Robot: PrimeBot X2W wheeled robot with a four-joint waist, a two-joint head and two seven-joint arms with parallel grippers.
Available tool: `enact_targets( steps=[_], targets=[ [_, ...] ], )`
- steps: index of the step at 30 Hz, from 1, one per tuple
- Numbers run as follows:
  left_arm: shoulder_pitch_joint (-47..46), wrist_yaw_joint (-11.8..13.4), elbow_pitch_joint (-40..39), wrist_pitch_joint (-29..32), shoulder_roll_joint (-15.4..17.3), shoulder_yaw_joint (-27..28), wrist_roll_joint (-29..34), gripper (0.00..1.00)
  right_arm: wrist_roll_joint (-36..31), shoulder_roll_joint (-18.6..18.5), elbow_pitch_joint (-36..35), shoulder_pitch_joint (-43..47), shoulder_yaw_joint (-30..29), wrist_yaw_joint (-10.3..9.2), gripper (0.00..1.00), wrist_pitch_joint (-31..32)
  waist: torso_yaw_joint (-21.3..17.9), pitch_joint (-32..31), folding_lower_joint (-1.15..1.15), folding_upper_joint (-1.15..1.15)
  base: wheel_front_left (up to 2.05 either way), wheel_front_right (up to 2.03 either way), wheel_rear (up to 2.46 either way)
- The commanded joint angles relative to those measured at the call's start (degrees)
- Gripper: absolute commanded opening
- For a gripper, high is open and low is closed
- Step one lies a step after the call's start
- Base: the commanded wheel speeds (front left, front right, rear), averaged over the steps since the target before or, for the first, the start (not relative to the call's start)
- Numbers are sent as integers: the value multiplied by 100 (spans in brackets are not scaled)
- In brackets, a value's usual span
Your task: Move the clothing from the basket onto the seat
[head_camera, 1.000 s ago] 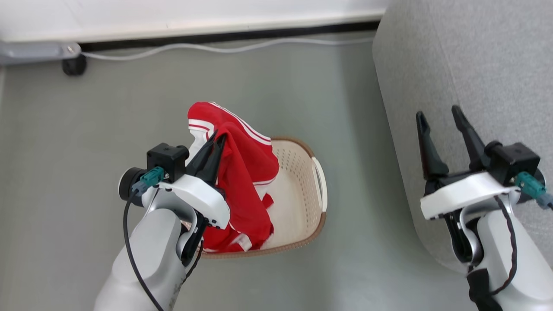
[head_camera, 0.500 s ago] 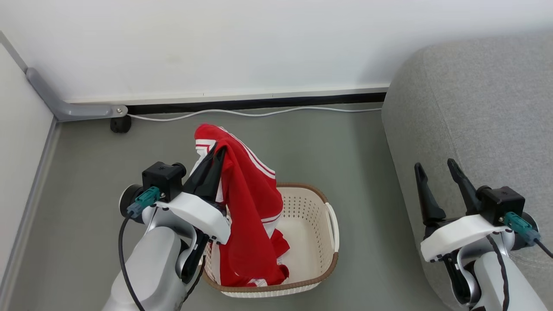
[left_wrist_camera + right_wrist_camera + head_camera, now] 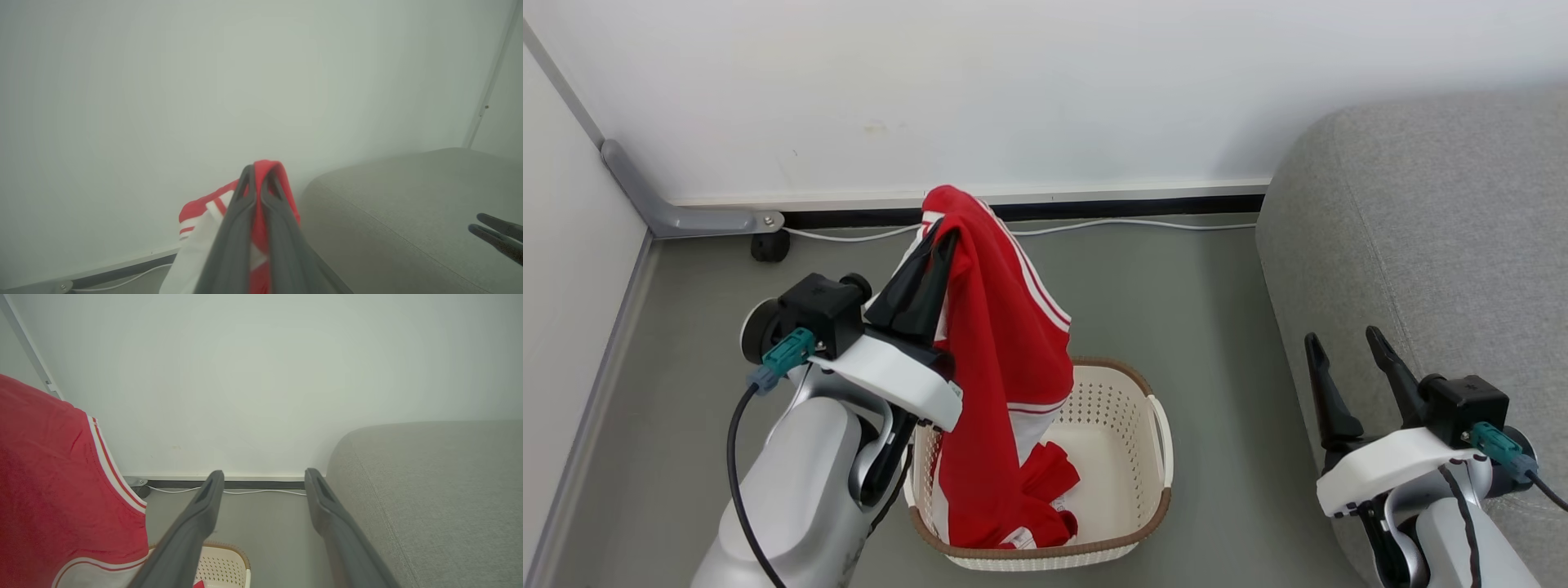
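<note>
The clothing is soft, light, floppy fabric w/ no stiffness of its own. It'll drape, swing and stretch rather than keep shape, and it isn't fragile, so grip force is no worry; slip and snagging are. It hangs in a long red fall from the left gripper, top end raised above the basket, bottom end bunched on the basket floor next to a small white label. Can't tell whether that bunch is the same garment or a second piece. Best hold, imo, is a gathered fold or the striped white trim at an edge, where layers double up & the cloth is thicker — a single thin layer would likely creep out of the pinch. The left gripper's fingers are clenched tight on a fold near the top, w/ red cloth looped over the tips and squeezed between them in the left wrist view, so the grab looks secure. The right gripper is spread wide, grasping nothing, touching nothing, hovering just beside the rounded end of the seat. You'd want more height before swinging across to the seat, b/c the tail could drag on the woven rim and tip the light basket. Expect the hem to lag behind the arm — esp. on a quick turn.
</note>
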Motion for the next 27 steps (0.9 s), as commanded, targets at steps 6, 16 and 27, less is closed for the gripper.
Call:
enact_targets(
  steps=[6, 16, 27],
  targets=[
    [-611, -5, -441, -60, 225, 44, -18, 0, -40, 23, -72, -79, 120, 40, 100, -35, 0, 14, 0, 0, 0, 0, 0],
    [-810, -5, -439, -60, 228, 10, -57, 0, 257, 79, -441, -357, 944, 40, 100, -35, -62, 60, 0, 0, 0, 0, 0],
    [-785, -5, -387, -60, 115, -148, -72, 0, 1081, -50, -758, -776, 2715, 40, 100, -35, -6, 101, 0, 0, 0, 0, 0]
  ],
)
